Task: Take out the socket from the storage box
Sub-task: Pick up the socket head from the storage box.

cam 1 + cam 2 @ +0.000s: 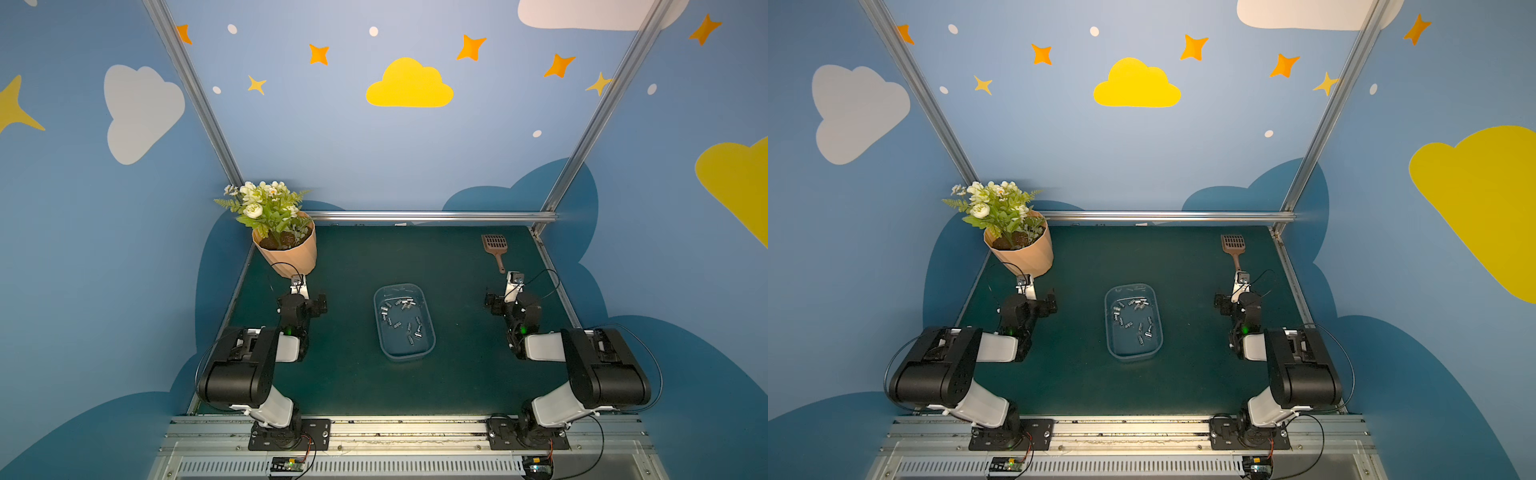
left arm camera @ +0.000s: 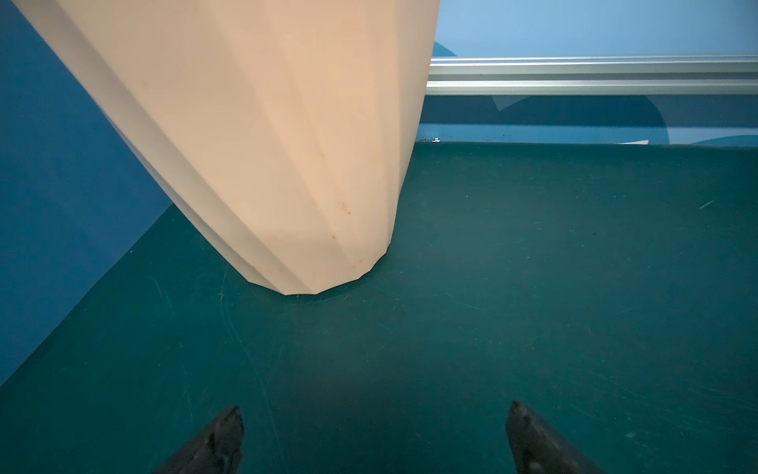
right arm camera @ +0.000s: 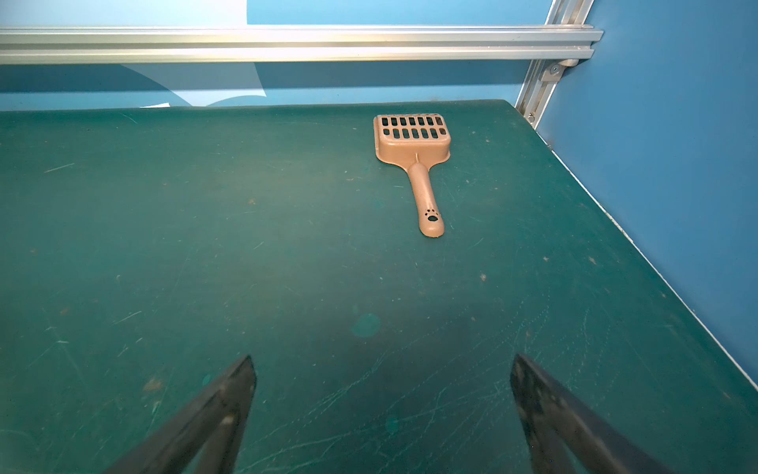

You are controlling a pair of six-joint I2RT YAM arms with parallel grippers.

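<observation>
The storage box (image 1: pixel 405 356) (image 1: pixel 1133 357) is a shallow see-through bluish tub in the middle of the green table, seen in both top views. Several small metal sockets (image 1: pixel 399 302) (image 1: pixel 1139 302) lie loose on its floor. My left arm (image 1: pixel 299 307) rests to the left of the box and my right arm (image 1: pixel 517 307) to its right, both well apart from it. In the left wrist view my left gripper (image 2: pixel 375 408) is open over bare mat. My right gripper (image 3: pixel 382 360) is open too, with nothing between its fingers. Neither wrist view shows the box.
A peach ribbed flowerpot (image 1: pixel 286 253) (image 2: pixel 266 143) with white flowers stands at the back left, close in front of the left gripper. A brown slotted scoop (image 1: pixel 493 247) (image 3: pixel 414 139) lies at the back right, ahead of the right gripper. An aluminium rail (image 1: pixel 432 216) borders the table's back edge.
</observation>
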